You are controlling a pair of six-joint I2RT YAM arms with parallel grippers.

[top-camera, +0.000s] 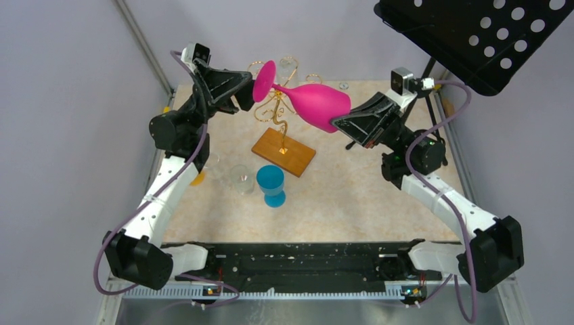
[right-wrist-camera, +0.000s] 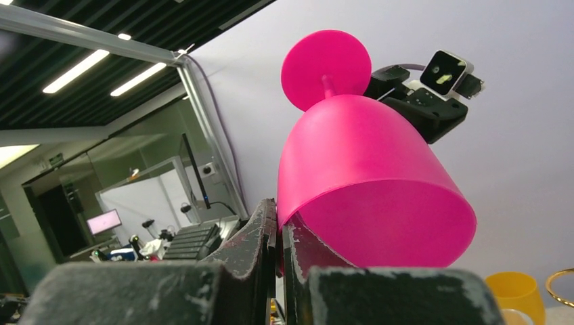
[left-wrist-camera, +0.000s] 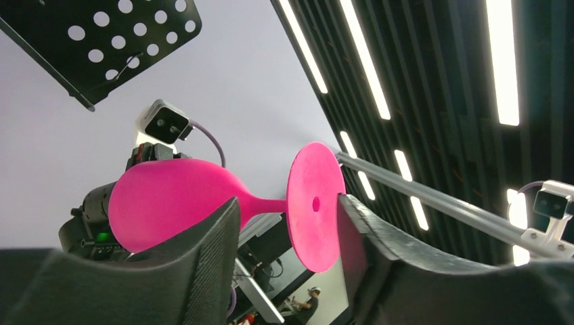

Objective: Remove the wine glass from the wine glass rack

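The pink wine glass (top-camera: 315,101) lies on its side in the air above the wine glass rack (top-camera: 279,108), a gold wire stand on a wooden base (top-camera: 284,152). Its stem crosses the rack's top curls; I cannot tell whether they touch. My right gripper (top-camera: 336,124) is shut on the bowl's rim, one finger inside and one outside (right-wrist-camera: 279,217). My left gripper (top-camera: 247,91) is open, and the glass's round foot (left-wrist-camera: 315,203) stands between its spread fingers (left-wrist-camera: 290,203), close against the right finger.
A blue cup (top-camera: 271,184) and a clear glass (top-camera: 241,177) stand on the table in front of the rack's base. A yellow cup (right-wrist-camera: 514,291) shows low in the right wrist view. A black perforated music stand (top-camera: 474,34) overhangs the back right corner.
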